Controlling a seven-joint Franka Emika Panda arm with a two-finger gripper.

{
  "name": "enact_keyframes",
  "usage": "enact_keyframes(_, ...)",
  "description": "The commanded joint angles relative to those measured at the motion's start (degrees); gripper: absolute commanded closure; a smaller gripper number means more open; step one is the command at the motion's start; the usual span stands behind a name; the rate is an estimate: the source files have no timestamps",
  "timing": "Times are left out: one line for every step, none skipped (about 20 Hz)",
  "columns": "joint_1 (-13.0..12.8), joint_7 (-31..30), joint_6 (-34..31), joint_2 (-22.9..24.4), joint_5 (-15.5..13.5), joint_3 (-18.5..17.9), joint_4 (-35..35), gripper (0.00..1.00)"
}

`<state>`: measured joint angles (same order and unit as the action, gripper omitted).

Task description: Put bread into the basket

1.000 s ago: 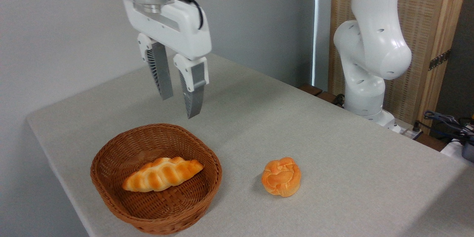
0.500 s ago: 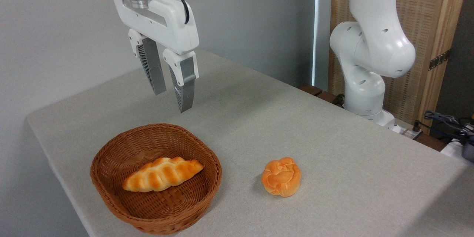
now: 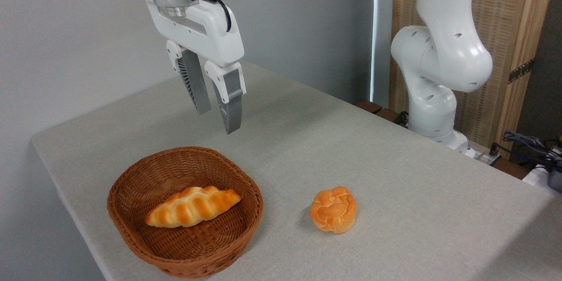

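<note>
The bread [image 3: 192,206] was seen lying inside the basket [image 3: 131,232], stretched across the woven floor with its pointed ends near the inner wall, a placement judged to mean the task was as good as done. The gripper [image 3: 218,120] was held above the table [image 3: 395,175], beyond the basket's far rim and well clear of it, its jaws fully open and nothing held between them; that height and emptiness were read as those of a tool with the loaf released. A round bun [image 3: 333,209] was left on the table to the right of the basket, apart from it and untouched, and was taken to be no part of the job. The top of the gripper mount was cut off by the upper edge, as was the arm [image 3: 439,61] above its shoulder. The basket's near inner wall was hidden behind its own rim, and the underside of the bread could not be made out.
</note>
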<state>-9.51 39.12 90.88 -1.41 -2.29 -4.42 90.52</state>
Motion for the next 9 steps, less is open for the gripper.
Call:
enact_keyframes(0.2,-1.3,1.5,2.6,1.1,0.3,3.8,0.00)
enact_keyframes(0.3,-1.2,1.7,2.7,1.2,0.3,4.0,0.00)
enact_keyframes(0.2,-1.1,2.6,2.7,1.2,0.1,4.1,0.00)
enact_keyframes(0.2,-1.1,3.6,3.0,1.2,0.0,4.7,0.00)
enact_keyframes(0.2,-1.1,4.0,3.1,1.2,-0.1,4.9,0.00)
enact_keyframes(0.2,-1.1,4.0,3.1,1.2,-0.4,4.9,0.00)
enact_keyframes(0.2,-1.1,4.1,3.2,1.2,-0.5,4.9,0.00)
enact_keyframes(0.3,-1.1,4.4,3.1,1.1,-0.5,4.8,0.00)
enact_keyframes(0.3,-1.1,4.3,3.1,1.2,-0.5,4.8,0.00)
